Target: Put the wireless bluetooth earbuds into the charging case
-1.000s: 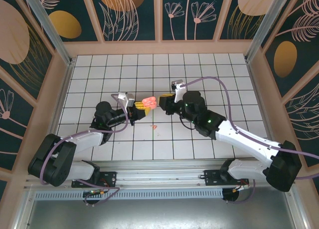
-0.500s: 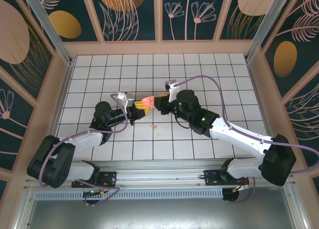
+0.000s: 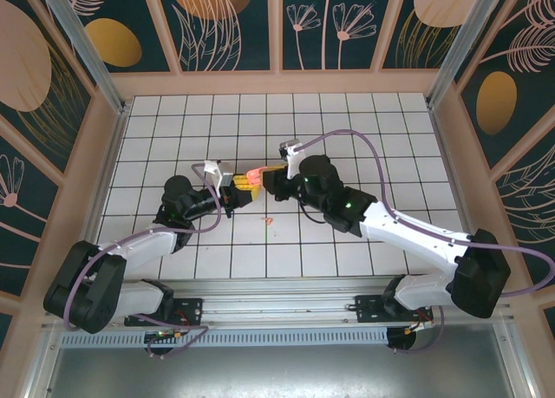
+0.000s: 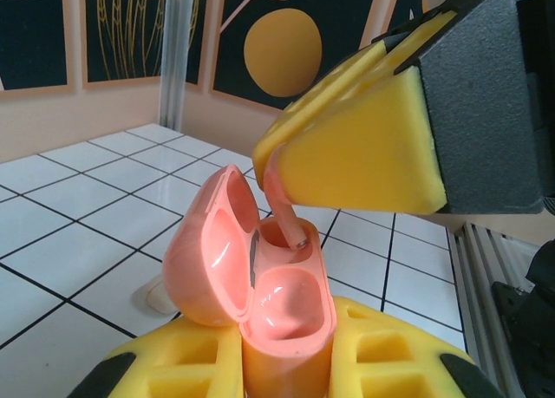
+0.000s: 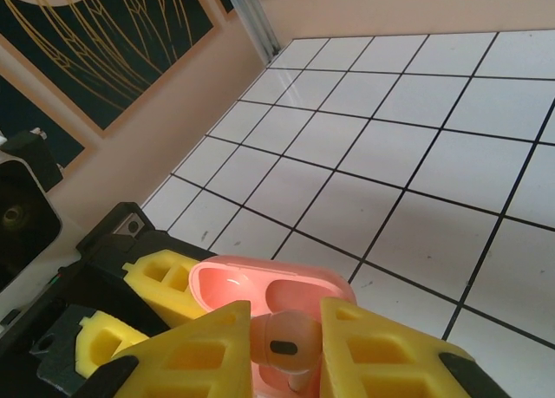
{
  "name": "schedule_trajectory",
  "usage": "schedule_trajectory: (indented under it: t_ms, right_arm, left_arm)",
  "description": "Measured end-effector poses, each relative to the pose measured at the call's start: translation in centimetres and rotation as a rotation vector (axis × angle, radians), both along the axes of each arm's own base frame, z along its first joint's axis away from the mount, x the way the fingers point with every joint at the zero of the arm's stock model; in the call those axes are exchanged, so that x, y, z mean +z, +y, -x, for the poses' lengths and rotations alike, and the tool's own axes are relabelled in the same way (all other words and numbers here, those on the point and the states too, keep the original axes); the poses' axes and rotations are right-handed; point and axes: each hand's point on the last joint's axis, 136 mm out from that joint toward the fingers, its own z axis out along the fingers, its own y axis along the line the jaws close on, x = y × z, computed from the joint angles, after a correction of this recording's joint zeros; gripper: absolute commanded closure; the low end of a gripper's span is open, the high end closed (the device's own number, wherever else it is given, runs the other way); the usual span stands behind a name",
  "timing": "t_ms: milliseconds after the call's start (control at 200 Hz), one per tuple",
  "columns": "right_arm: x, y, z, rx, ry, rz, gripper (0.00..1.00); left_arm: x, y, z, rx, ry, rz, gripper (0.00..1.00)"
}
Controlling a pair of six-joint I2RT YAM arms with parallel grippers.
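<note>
Two pincers are showing: the left pincer [image 3: 239, 188] is gripping one open charging case [image 4: 260, 285], and the right pincer [image 3: 276, 178] is pinching one earbud [image 5: 282, 350]. One red-orange speck [image 3: 268, 219] is lying on the bench [image 3: 347, 120] near both.

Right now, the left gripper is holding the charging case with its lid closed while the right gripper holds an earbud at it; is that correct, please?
Not quite: the lid is open, not closed. The left wrist view shows the charging case hinged open in the left gripper, while the right gripper holds an earbud with its stem at one socket.
</note>
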Motion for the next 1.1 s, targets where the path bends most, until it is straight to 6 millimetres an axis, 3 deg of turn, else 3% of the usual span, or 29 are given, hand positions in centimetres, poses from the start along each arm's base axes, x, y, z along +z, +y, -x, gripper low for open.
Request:
schedule_trajectory:
  t_ms: [666, 1101]
  right_arm:
    - [-1.0, -0.7, -0.3, -0.096, -0.011, 0.124, 0.80]
    - [-1.0, -0.3, 0.1, -0.066, 0.001, 0.116, 0.64]
  left_arm:
    - [-0.3, 0.0, 0.0, 0.010, 0.007, -0.019, 0.86]
    - [0.3, 0.0, -0.3, 0.018, -0.009, -0.019, 0.86]
